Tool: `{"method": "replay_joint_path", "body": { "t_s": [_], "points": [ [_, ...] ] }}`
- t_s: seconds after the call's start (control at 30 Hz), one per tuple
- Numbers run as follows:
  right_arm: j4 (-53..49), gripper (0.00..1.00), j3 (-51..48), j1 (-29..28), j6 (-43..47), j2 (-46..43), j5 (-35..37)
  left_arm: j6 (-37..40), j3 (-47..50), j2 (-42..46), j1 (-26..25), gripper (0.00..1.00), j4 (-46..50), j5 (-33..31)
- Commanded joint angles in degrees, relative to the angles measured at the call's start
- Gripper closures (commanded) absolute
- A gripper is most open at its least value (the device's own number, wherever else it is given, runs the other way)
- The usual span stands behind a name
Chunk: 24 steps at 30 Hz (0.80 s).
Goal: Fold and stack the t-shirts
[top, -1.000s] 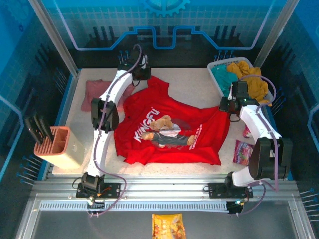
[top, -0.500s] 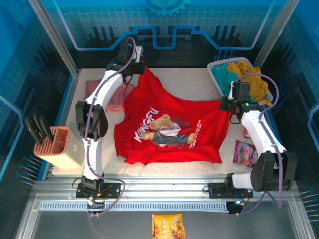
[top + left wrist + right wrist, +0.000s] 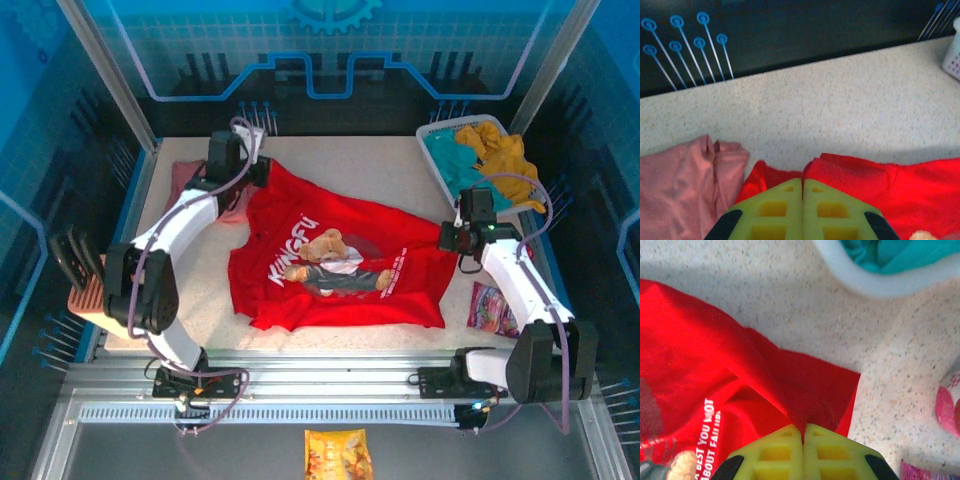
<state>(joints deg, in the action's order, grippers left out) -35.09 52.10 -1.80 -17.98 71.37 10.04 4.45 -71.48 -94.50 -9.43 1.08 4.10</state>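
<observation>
The pink t-shirt [image 3: 182,180] lies folded at the counter's [image 3: 380,170] 10 o'clock, partly under the left arm. Just beside it, the left end effector [image 3: 255,172] is clenched on a far corner of the red t-shirt [image 3: 340,265]. In its wrist view the two pads [image 3: 785,205] are pressed together with red cloth bunched at their tips. Over the last second this arm has swung that corner from near 12 o'clock out and down toward 10 o'clock. The red t-shirt, print up at the counter's centre, now lies wider and flatter.

At 3 o'clock the right end effector [image 3: 452,238] is likewise clamped on the opposite corner. It has drawn slightly toward the near edge, just short of the basket [image 3: 432,135].

My read is that the shirt is being stretched flat between the two grips. Folding of the red one has not begun and nothing is stacked.
</observation>
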Motion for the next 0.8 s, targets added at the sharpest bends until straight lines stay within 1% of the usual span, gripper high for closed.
{"method": "replay_joint_path", "body": {
  "t_s": [0.0, 0.07, 0.17, 0.4, 0.53, 0.63, 0.77],
  "points": [
    [-2.6, 1.00, -1.4, -1.3, -2.3, -0.8, 0.2, 1.4, 7.8, 4.6, 0.5, 1.00, -11.1, -3.5],
    [-2.4, 1.00, -3.6, -1.4, -3.1, -0.7, -0.4, -0.3, 10.4, 6.4, 0.5, 1.00, -10.7, -5.8],
    [-2.7, 1.00, -4.8, -1.4, -4.0, -0.3, -0.6, -3.1, 15.5, 8.2, 0.5, 1.00, -13.3, -8.0],
    [-3.1, 1.00, -6.9, -0.8, -5.5, -0.8, 0.3, -6.1, 23.7, 11.3, 0.2, 1.00, -16.3, -14.5],
    [-2.5, 1.00, -7.9, 0.3, -5.9, -1.3, 0.6, -5.1, 26.5, 13.0, 0.3, 1.00, -16.7, -20.1],
    [-1.6, 1.00, -8.2, 2.9, -6.8, -1.6, -2.0, -6.0, 27.4, 13.9, 0.3, 1.00, -16.9, -24.3],
    [-0.9, 1.00, -8.2, 4.1, -7.1, -2.8, -2.7, -7.5, 29.6, 15.5, 0.4, 1.00, -19.3, -25.6]
  ]
}}
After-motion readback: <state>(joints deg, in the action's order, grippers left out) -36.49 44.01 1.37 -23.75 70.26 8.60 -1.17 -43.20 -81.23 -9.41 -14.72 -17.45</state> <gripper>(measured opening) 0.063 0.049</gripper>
